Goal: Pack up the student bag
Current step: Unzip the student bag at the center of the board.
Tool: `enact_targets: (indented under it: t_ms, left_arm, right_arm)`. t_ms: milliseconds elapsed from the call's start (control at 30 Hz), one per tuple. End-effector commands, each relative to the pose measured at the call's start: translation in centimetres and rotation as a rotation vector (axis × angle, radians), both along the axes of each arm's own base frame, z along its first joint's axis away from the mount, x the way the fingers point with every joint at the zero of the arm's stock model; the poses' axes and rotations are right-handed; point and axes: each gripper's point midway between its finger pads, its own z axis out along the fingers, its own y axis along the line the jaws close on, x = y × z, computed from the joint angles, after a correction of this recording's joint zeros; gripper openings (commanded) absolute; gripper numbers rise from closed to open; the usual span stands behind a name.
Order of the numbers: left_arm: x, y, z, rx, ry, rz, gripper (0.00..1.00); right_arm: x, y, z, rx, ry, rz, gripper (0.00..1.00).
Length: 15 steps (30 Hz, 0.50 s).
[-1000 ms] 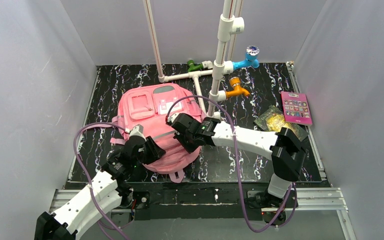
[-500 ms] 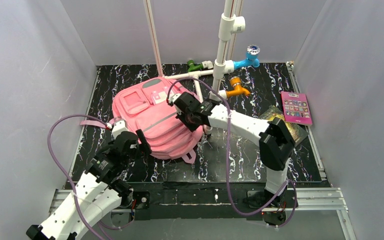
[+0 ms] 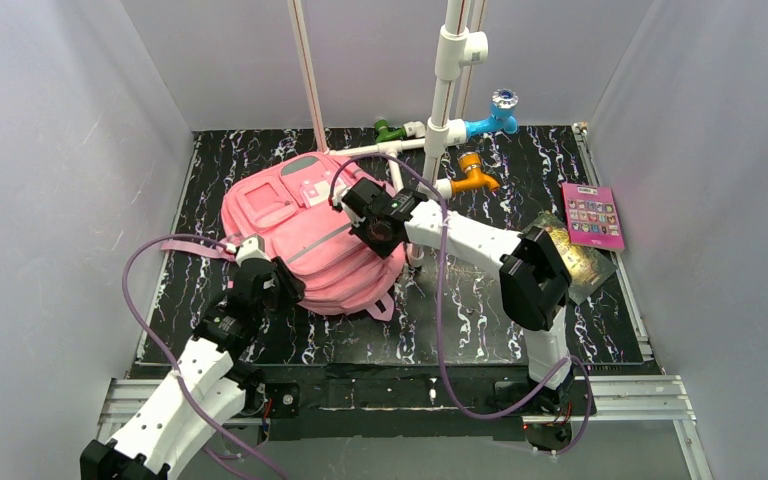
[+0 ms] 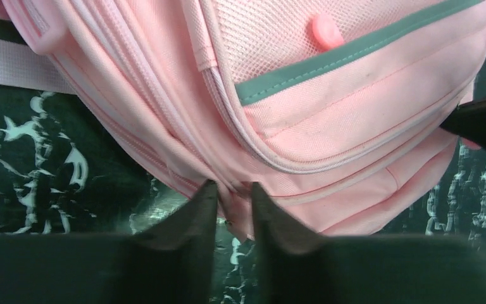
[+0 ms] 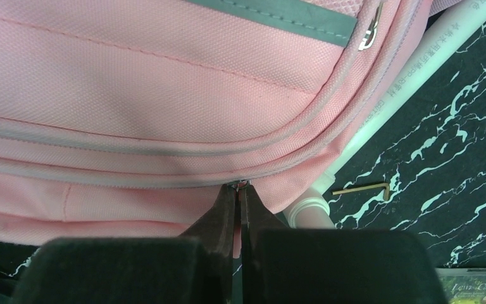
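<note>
Student bag (image 3: 295, 215): one, lying front side up on the counter (image 3: 460, 325), between the two grippers.

Left gripper (image 4: 230, 201): at the bag's near lower edge, with the bag ahead of the fingertips. Its fingers are nearly together and pinch a fold of pink edge fabric in the narrow gap.

Right gripper (image 5: 238, 193): at the bag's right flank, with the bag directly ahead of it. Its fingers are closed to a sliver on the zip seam. There is a small bit at the tips, too small to identify.

Top external only:
- the whole bag and both arms
- one white pipe frame (image 3: 438, 120) beyond the right gripper, carrying three taps: green (image 3: 390, 130), blue (image 3: 490, 120), orange (image 3: 472, 180)
- one pink book well to the right of the right gripper

Left wrist only: one round pink stud (image 4: 326, 30) on the mesh pocket.

Right wrist only: one hex key (image 5: 362, 189) on the counter, right of the fingers, beyond a pipe section.
</note>
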Motion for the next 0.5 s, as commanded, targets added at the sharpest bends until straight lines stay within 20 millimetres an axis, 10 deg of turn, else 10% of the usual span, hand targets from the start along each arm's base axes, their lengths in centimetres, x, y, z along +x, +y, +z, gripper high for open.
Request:
enact_targets:
  t_ms: [0, 200, 367, 467]
  left_arm:
    - [0.1, -3.7, 0.5, -0.165, -0.034, -0.139, 0.12]
    - [-0.2, -5.9, 1.2, -0.465, -0.090, -0.077, 0.00]
    - [-0.1, -5.3, 2.6, -0.491, -0.175, -0.045, 0.00]
    - [-0.7, -5.1, 2.8, -0.460, -0.146, -0.056, 0.00]
  right_arm:
    - [-0.6, 2.7, 4.3, 0.182, -0.007, -0.026, 0.01]
    - [-6.9, 6.2, 2.8, 0.191, 0.065, -0.133, 0.01]
    - [-15.5, 14.4, 2.9, 0.442, 0.233, -0.026, 0.01]
    - [-14.9, 15.3, 3.4, 0.491, 0.229, -0.022, 0.01]
